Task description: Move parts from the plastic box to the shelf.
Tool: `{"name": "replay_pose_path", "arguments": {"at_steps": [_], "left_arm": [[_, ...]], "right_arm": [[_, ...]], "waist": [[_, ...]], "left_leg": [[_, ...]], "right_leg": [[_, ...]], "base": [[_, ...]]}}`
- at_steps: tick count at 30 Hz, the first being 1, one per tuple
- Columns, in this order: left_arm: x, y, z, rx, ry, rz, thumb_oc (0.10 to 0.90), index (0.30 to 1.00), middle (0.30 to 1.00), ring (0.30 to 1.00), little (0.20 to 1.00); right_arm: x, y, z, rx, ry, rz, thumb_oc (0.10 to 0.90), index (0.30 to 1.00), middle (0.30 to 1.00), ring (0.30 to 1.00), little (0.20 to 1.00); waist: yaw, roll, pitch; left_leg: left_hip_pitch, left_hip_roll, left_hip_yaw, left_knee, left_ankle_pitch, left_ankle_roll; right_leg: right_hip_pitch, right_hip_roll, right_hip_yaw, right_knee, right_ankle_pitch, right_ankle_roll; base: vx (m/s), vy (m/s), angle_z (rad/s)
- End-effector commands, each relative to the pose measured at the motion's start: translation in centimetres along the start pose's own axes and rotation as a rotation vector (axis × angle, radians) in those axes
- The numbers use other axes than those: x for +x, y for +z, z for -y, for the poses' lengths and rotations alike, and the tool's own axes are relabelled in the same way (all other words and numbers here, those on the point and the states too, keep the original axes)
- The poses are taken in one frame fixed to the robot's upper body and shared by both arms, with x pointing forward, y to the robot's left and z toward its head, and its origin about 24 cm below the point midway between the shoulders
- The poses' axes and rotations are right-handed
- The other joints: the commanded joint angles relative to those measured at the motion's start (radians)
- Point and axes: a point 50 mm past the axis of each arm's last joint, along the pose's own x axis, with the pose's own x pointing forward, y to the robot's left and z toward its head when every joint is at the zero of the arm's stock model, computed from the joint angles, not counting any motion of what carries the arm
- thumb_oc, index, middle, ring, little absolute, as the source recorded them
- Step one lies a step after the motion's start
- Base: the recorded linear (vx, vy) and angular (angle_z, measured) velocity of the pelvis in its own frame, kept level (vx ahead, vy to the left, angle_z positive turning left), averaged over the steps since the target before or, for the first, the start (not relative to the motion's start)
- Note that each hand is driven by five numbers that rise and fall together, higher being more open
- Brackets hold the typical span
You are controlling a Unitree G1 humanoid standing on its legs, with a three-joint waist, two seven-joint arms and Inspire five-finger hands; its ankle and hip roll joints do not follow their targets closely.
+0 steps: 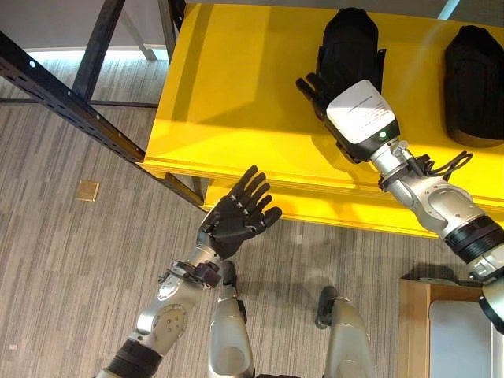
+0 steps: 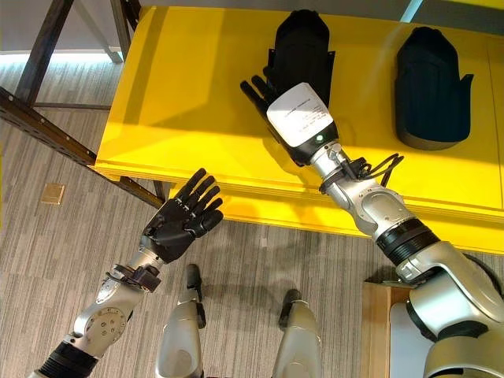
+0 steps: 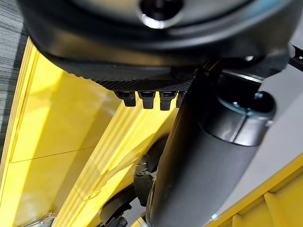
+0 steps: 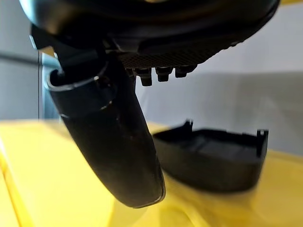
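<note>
Two black moulded parts lie on the yellow shelf (image 1: 228, 94): one (image 1: 350, 39) at the back middle, the other (image 1: 475, 79) to its right. My right hand (image 1: 358, 118) hovers over the shelf just in front of the middle part, fingers straight, open and holding nothing. In the right wrist view that part (image 4: 213, 161) rests on the shelf past my thumb (image 4: 113, 142), apart from it. My left hand (image 1: 236, 216) is open and bare, raised over the floor just before the shelf's front edge (image 3: 94, 156).
A dark metal rack beam (image 1: 71, 106) runs slantwise at the left over the grey plank floor. A small brass plate (image 1: 87, 190) is set in the floor. A wood-edged box (image 1: 413, 331) with a pale inside stands at the lower right.
</note>
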Motion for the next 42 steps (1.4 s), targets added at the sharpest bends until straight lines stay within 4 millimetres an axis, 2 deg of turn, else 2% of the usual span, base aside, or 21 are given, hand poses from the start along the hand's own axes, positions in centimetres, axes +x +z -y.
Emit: {"name": "replay_pose_path", "arguments": {"at_steps": [1, 9, 15, 23, 28, 31, 34, 35, 41, 42], "left_arm": [[1.1, 2.2, 3.4, -0.022, -0.149, 0.173, 0.9, 1.0, 1.0, 1.0, 1.0], [1.2, 2.2, 3.7, -0.032, -0.153, 0.181, 0.9, 1.0, 1.0, 1.0, 1.0], [1.1, 2.3, 3.7, -0.035, -0.146, 0.192, 0.9, 1.0, 1.0, 1.0, 1.0], [0.9, 2.5, 3.9, -0.033, -0.103, 0.237, 0.9, 1.0, 1.0, 1.0, 1.0], [0.5, 2.6, 3.8, -0.036, -0.049, 0.275, 0.9, 1.0, 1.0, 1.0, 1.0], [-0.1, 2.7, 3.6, -0.031, -0.008, 0.3, 0.9, 1.0, 1.0, 1.0, 1.0], [-0.4, 2.8, 3.4, -0.031, 0.004, 0.311, 0.9, 1.0, 1.0, 1.0, 1.0], [-1.2, 3.0, 2.9, -0.035, 0.04, 0.337, 0.9, 1.0, 1.0, 1.0, 1.0], [-2.4, 3.2, 1.9, -0.025, 0.096, 0.366, 0.9, 1.0, 1.0, 1.0, 1.0], [-2.4, 3.2, 1.9, -0.025, 0.096, 0.366, 0.9, 1.0, 1.0, 1.0, 1.0]], "right_arm": [[2.4, -0.1, 5.5, 0.045, -0.36, -0.018, 0.9, 1.0, 1.0, 1.0, 1.0], [1.5, 1.6, 5.8, 0.1, -0.393, 0.009, 0.9, 1.0, 1.0, 1.0, 1.0], [1.0, 1.8, 5.8, 0.167, -0.407, -0.017, 0.9, 1.0, 1.0, 1.0, 1.0], [-1.6, 2.3, 7.3, 0.449, -0.629, -0.173, 0.9, 1.0, 1.0, 1.0, 1.0], [-4.0, 2.6, 7.8, 0.558, -0.775, -0.246, 0.9, 1.0, 1.0, 1.0, 1.0], [-6.2, 2.8, 8.3, 0.611, -0.835, -0.276, 0.9, 1.0, 1.0, 1.0, 1.0], [-7.2, 2.9, 8.1, 0.626, -0.842, -0.29, 0.9, 1.0, 1.0, 1.0, 1.0], [-9.4, 3.1, 7.9, 0.635, -0.856, -0.325, 0.9, 1.0, 1.0, 1.0, 1.0], [-12.4, 2.2, 6.5, 0.62, -0.78, -0.46, 0.9, 1.0, 1.0, 1.0, 1.0], [-12.4, 2.2, 6.5, 0.62, -0.78, -0.46, 0.9, 1.0, 1.0, 1.0, 1.0]], "waist": [[-0.002, -0.015, -0.07], [-0.023, -0.012, -0.069], [-0.031, -0.012, -0.07], [-0.079, -0.016, -0.086], [-0.11, -0.015, -0.107], [-0.129, -0.014, -0.13], [-0.136, -0.013, -0.14], [-0.154, -0.015, -0.165], [-0.179, -0.026, -0.21], [-0.179, -0.026, -0.21]], "left_leg": [[0.07, 0.084, 0.049, 0.076, -0.131, -0.006], [0.074, 0.08, 0.055, 0.074, -0.136, -0.002], [0.08, 0.08, 0.061, 0.069, -0.135, -0.002], [0.126, 0.081, 0.089, 0.04, -0.139, 0.002], [0.16, 0.076, 0.108, 0.023, -0.146, 0.008], [0.185, 0.074, 0.12, 0.007, -0.146, 0.01], [0.197, 0.072, 0.125, 0.001, -0.147, 0.011], [0.225, 0.069, 0.14, -0.019, -0.144, 0.015], [0.26, 0.07, 0.156, -0.035, -0.14, 0.017], [0.26, 0.07, 0.156, -0.035, -0.14, 0.017]], "right_leg": [[0.004, -0.022, -0.021, -0.027, 0.015, 0.039], [0.003, -0.016, -0.007, -0.035, 0.017, 0.038], [0.008, -0.013, -0.002, -0.042, 0.02, 0.037], [0.046, 0.006, 0.022, -0.094, 0.033, 0.036], [0.077, 0.009, 0.036, -0.127, 0.037, 0.035], [0.104, 0.009, 0.04, -0.152, 0.04, 0.038], [0.118, 0.008, 0.042, -0.163, 0.041, 0.039], [0.151, 0.006, 0.045, -0.193, 0.044, 0.041], [0.201, 0.007, 0.044, -0.24, 0.052, 0.041], [0.201, 0.007, 0.044, -0.24, 0.052, 0.041]], "base": [[0.0, 0.0, 0.0], [0.0, 0.003, 0.0], [0.0, 0.011, -0.04], [0.02, 0.052, -0.08], [0.05, 0.069, -0.14], [0.08, 0.083, -0.1], [0.07, 0.061, -0.06], [0.1, 0.088, -0.09], [0.07, 0.061, -0.09], [0.03, 0.043, -0.06]]}}
